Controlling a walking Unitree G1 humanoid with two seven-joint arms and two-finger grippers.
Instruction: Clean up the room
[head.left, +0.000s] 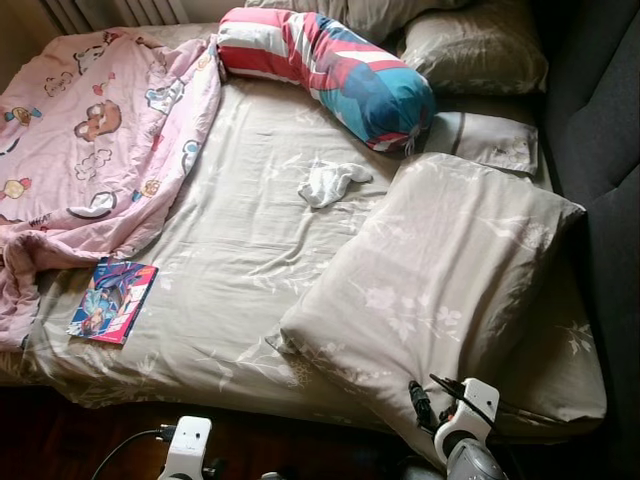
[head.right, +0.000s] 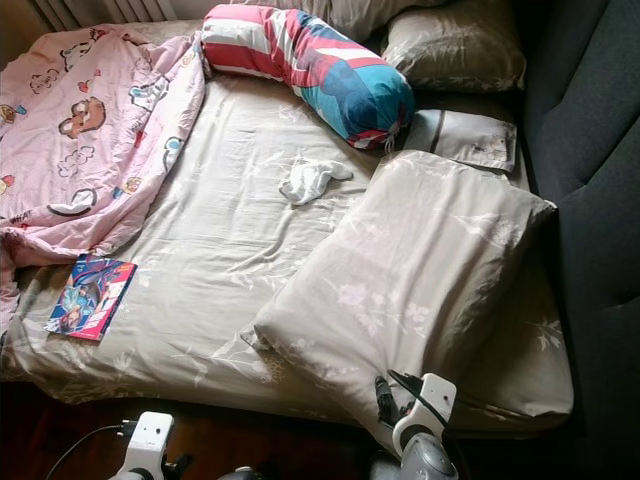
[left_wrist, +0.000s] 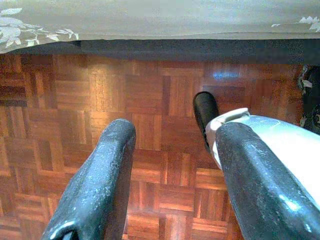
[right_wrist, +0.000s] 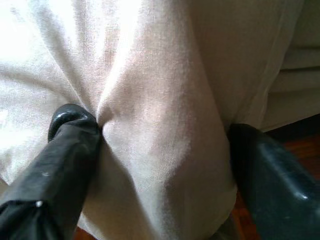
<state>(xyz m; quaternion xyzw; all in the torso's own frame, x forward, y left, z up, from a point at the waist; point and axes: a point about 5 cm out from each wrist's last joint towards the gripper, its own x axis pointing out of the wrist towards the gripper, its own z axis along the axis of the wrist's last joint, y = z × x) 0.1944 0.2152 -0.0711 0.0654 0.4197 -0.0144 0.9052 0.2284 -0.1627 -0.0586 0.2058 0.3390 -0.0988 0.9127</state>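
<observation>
We see the right gripper (right_wrist: 160, 150) at the bed's (head.left: 250, 250) near right edge, jaws grasping a fold at the near corner of the beige pillow (head.left: 440, 280). The left gripper (left_wrist: 170, 175) hangs over the parquet floor (left_wrist: 150, 100), jaws released, well apart from the pillow.

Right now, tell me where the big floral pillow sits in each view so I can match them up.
Left eye view: the floral pillow lies lower right on the bed.
Right eye view: same pillow, lower right of centre.
Left wrist view: not in it.
Right wrist view: its fabric bunches between the right claw's fingers.
Shared landmark: the striped bolster just beyond it.
</observation>
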